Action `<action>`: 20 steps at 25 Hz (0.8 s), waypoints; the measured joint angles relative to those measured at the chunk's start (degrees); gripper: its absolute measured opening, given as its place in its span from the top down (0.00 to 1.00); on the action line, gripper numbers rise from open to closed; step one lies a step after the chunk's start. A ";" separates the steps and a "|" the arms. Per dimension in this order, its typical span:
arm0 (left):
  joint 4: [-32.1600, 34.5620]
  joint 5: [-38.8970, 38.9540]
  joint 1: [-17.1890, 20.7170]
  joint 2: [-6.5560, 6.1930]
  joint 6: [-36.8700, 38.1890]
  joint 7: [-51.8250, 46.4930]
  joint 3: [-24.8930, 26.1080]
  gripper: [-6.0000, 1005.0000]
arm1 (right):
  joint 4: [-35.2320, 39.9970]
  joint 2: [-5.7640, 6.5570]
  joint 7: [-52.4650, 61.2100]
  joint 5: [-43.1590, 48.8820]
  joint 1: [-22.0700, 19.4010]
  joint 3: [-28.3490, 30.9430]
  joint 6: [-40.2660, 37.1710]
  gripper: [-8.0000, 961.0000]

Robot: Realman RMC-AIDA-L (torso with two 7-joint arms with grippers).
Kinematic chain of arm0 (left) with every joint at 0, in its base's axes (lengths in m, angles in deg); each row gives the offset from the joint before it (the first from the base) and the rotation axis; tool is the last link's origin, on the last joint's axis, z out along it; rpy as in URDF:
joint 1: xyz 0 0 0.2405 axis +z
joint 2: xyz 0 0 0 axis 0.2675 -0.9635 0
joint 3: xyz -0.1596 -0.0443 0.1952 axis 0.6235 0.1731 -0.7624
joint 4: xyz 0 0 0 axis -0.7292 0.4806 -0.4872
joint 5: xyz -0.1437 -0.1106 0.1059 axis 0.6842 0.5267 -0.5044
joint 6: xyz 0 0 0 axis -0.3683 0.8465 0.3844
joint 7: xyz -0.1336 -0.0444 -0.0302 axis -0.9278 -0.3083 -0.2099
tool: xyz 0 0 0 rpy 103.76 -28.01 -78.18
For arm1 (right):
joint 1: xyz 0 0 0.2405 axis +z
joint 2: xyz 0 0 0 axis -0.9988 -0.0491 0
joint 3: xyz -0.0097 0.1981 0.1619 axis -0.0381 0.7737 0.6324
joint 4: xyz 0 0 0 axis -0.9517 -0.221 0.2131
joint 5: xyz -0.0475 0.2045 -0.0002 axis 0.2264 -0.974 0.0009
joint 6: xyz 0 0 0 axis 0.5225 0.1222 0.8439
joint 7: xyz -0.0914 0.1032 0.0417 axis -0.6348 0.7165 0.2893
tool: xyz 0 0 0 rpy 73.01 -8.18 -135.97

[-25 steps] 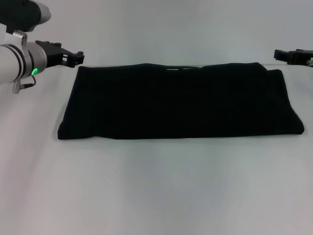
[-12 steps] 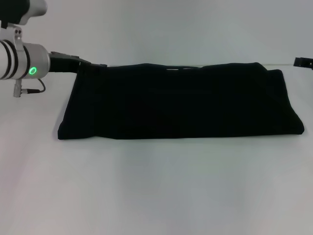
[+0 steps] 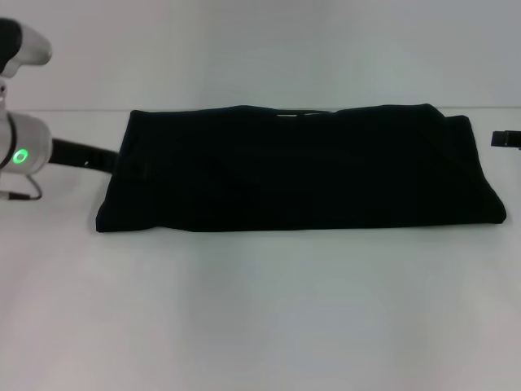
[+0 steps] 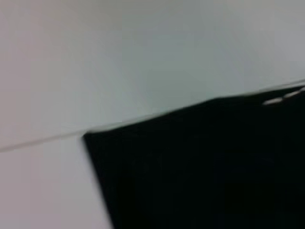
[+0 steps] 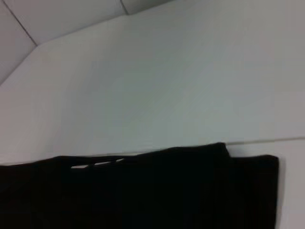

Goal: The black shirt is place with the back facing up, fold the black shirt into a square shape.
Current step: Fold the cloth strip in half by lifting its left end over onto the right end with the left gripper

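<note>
**Left tool dropping to the shirt's edge, right tool backing off**

White bench (image 3: pixel 260 309) is filling the head view, pale wall behind, and the black shirt (image 3: pixel 301 167) is lying across it as a wide, flat band, already folded along its length but far from square. Compared with a second ago, the left tool (image 3: pixel 104 160) is coming down: it was hovering up at the far corner of the cloth, and now it is hovering lower, its tip over the shirt's left end, with the garment stretching away from it toward the other arm. Whether its fingers are spread or pressed together, I cannot tell; black on black is hiding them. The right tool (image 3: pixel 506 139) is slipping almost out of view, just a sliver showing beyond the shirt's opposite end, apart from the cloth, and its state is equally unreadable. The shirt itself is not moving at all. My read: the left arm is lining up to take that end and carry it across, the fold that would shorten the band toward a square.
</note>
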 joint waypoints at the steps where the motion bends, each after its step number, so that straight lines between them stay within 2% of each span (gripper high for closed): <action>1: 0.77 -0.24 0.83 0.19 0.16 -0.17 -0.01 0.07 | 0.00 0.01 0.02 0.00 -0.13 0.07 -0.01 0.28; 5: 4.07 -0.43 3.92 0.84 1.61 -0.37 0.00 0.07 | 0.01 0.07 0.09 0.00 -0.14 0.15 0.71 0.28; 8: 5.67 -0.47 5.53 0.89 3.58 -0.52 0.43 0.07 | 0.01 0.04 0.18 0.00 0.08 0.15 1.02 0.28; 15: 5.17 -0.29 6.11 0.47 8.82 -3.67 2.30 0.07 | 0.49 0.01 1.19 -0.03 0.40 0.11 1.12 0.29; 20: 2.20 -0.19 5.39 0.48 7.77 -5.72 2.35 0.07 | 0.76 0.02 1.56 -0.04 0.40 0.12 1.50 0.28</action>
